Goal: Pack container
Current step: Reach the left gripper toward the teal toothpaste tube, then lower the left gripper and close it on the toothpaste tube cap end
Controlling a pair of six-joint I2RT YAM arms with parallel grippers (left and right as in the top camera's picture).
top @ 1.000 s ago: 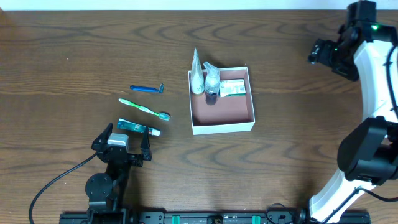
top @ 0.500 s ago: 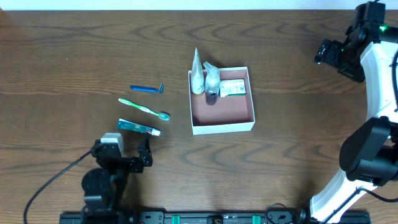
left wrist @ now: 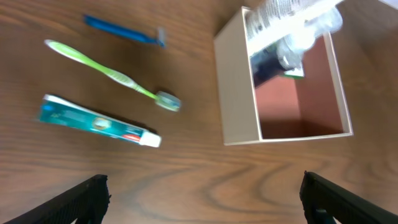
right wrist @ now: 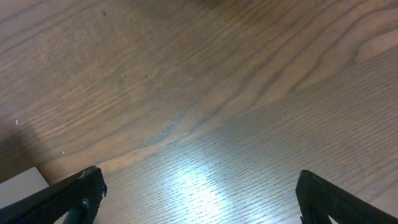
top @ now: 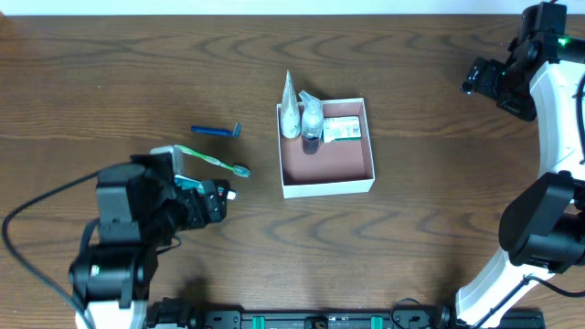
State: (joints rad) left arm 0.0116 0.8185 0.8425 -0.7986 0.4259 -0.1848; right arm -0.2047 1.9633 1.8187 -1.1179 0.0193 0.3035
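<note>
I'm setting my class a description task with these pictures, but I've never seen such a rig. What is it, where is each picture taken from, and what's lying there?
Two robot arms work at a wooden table. One picture looks down from above; the other two come from cameras on the wrists, so the dark tips at their bottom corners are each arm's own claw. The left claw is open near the toothpaste, a green toothbrush and a blue razor. The right claw is open over bare wood. Neither holds anything. The white container holds a tube, a small bottle and a packet.
</note>
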